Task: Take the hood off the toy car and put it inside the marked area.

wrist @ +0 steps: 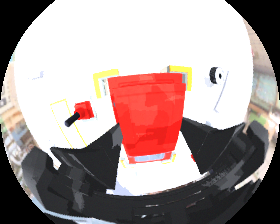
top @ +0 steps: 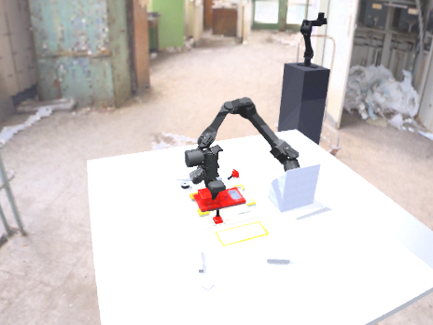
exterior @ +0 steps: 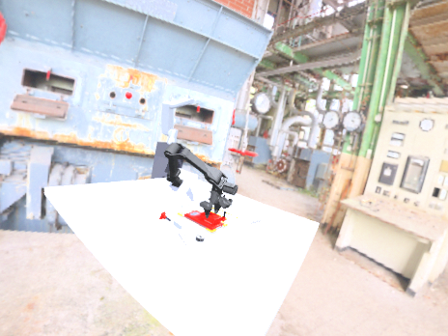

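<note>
No writing, brand or number can be read in any view; the gauges (exterior: 352,121) and the control panel (exterior: 410,165) behind the desk (exterior: 270,266) are too blurred to make out their faces.

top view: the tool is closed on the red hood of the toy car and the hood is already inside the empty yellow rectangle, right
Not quite. The tool is closed on the red hood, but the hood is still on the toy car; the top view shows the yellow rectangle nearer the camera with nothing in it.
</note>
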Motion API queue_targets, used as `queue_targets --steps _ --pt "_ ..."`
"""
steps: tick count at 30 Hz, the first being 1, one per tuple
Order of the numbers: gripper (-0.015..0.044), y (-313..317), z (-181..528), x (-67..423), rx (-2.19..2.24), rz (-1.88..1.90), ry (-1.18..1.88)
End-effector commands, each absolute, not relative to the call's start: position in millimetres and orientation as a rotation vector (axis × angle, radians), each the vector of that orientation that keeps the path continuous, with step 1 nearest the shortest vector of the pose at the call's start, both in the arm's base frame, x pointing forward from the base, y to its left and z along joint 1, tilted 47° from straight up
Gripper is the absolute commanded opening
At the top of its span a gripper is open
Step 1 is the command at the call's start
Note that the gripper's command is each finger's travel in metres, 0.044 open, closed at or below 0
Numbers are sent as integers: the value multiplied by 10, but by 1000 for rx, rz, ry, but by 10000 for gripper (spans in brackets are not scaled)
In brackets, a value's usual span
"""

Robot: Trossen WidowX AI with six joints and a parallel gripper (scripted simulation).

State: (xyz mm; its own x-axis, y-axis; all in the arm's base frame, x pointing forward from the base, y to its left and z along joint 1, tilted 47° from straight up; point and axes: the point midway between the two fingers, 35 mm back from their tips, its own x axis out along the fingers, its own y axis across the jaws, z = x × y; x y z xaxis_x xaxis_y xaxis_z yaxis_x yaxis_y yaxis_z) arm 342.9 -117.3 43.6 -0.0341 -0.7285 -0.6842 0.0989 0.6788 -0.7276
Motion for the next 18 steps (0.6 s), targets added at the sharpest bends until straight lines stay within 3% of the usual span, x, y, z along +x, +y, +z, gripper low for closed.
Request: queue_targets --steps 1,18 --pt "0 -1155 456 3435 -548 -725 1462" --pt "0 -1058 544 3441 -548 -724 1462"
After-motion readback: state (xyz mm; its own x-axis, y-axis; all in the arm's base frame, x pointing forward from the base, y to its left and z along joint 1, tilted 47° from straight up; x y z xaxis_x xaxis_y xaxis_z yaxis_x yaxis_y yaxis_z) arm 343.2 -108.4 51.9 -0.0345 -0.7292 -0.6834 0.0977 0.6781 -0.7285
